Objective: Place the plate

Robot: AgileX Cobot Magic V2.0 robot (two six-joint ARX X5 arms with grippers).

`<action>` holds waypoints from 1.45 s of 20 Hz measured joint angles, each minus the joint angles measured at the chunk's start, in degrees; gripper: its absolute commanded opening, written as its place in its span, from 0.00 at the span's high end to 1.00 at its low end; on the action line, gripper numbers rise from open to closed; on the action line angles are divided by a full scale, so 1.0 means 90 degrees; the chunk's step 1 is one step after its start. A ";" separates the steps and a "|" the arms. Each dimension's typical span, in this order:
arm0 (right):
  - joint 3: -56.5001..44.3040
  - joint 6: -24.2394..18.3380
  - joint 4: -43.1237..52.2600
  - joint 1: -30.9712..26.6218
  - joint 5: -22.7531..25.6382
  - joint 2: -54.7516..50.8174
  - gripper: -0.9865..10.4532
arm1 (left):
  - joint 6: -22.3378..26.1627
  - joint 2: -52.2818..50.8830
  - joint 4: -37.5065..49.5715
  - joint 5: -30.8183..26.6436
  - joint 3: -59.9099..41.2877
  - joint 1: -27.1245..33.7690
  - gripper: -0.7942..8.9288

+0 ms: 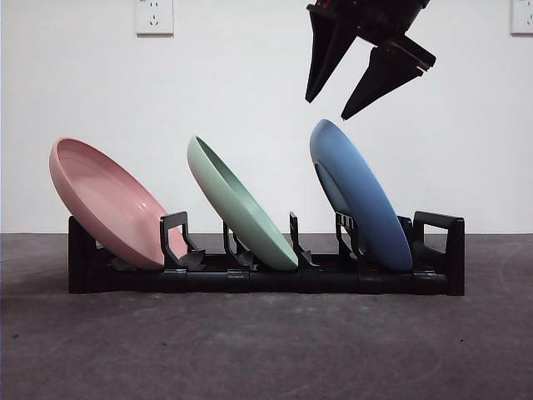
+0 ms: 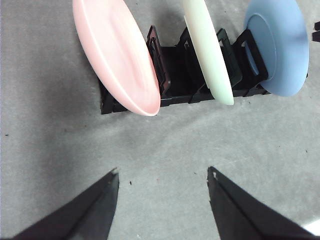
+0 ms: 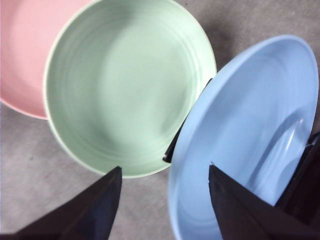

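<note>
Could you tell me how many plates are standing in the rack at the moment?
3: a pink plate at one end, a green plate in the middle, and a blue plate at the other end, beneath the open right gripper.

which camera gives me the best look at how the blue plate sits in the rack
The front view: the blue plate stands edge-on and tilted in the black rack, its lower rim in a slot. The left wrist view shows its back from farther off. The right wrist view shows only its face, close under the open right gripper.
</note>
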 measured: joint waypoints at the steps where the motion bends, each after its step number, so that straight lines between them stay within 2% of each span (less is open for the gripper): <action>1: 0.0005 0.0000 0.0027 0.0002 0.0002 0.0046 0.69 | 0.0000 0.0000 0.0000 -0.0002 0.0000 0.0000 0.63; 6: 0.0007 -0.0017 0.0049 0.0002 0.0022 0.0342 0.75 | 0.0000 0.0000 0.0002 0.0000 0.0000 0.0000 0.63; 9: 0.0007 -0.0022 0.0051 0.0002 0.0027 0.0355 0.85 | 0.0000 0.0000 0.0002 0.0000 0.0000 0.0000 0.63; 13: 0.0007 -0.0027 0.0049 0.0002 0.0024 0.0384 0.90 | 0.0000 0.0000 0.0005 0.0000 0.0000 0.0000 0.63; 17: 0.0007 0.0017 0.0041 0.0002 -0.0049 0.0384 0.90 | 0.0000 0.0000 0.0007 0.0000 0.0000 0.0000 0.63; 22: 0.0044 0.0107 -0.0134 -0.0010 -0.0491 0.0384 0.90 | 0.0000 0.0000 0.0019 0.0000 0.0000 0.0000 0.63; 29: 0.1061 0.0102 -0.0937 0.0002 -0.0775 0.0063 0.90 | 0.0000 0.0000 0.0019 0.0000 0.0000 0.0000 0.63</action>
